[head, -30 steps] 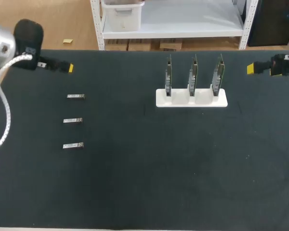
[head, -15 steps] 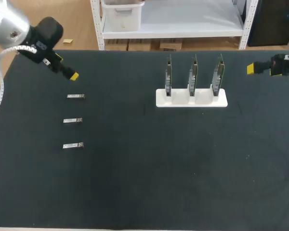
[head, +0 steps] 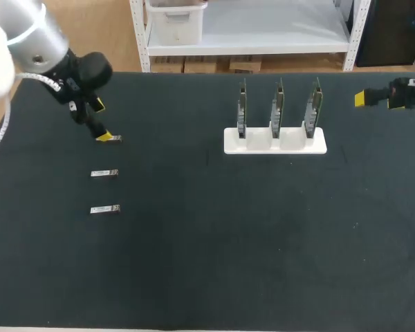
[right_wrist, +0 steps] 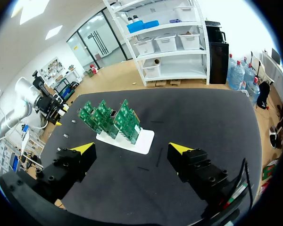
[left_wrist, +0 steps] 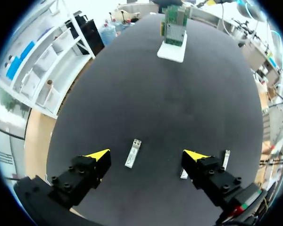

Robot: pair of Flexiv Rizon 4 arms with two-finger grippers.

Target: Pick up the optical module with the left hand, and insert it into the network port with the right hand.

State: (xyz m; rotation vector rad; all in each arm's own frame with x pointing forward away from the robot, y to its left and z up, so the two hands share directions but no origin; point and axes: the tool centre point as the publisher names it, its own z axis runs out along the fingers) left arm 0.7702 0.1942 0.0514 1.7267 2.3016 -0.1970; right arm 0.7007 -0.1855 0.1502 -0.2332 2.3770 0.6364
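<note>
Three small silver optical modules lie in a column at the table's left: the far one (head: 115, 138), the middle one (head: 104, 173) and the near one (head: 104, 209). My left gripper (head: 103, 122) is open right over the far module, one yellow tip touching or covering its end. In the left wrist view that module (left_wrist: 132, 153) lies between the open fingers of the left gripper (left_wrist: 146, 155), with the other two modules (left_wrist: 225, 159) beside one finger. Three upright green network cards (head: 277, 109) stand in a white holder (head: 275, 143). My right gripper (head: 360, 99) hangs open at the far right, with nothing between its fingers (right_wrist: 132, 149).
The cards (right_wrist: 111, 117) and their white base (right_wrist: 140, 140) stand ahead of the right gripper, well apart from it. Wide bare black mat (head: 235, 249) lies between the modules and the holder and across the front of the table.
My left arm swung in from the table's far left edge toward the middle and brought its open gripper down over the far module. The right arm has stayed still.
</note>
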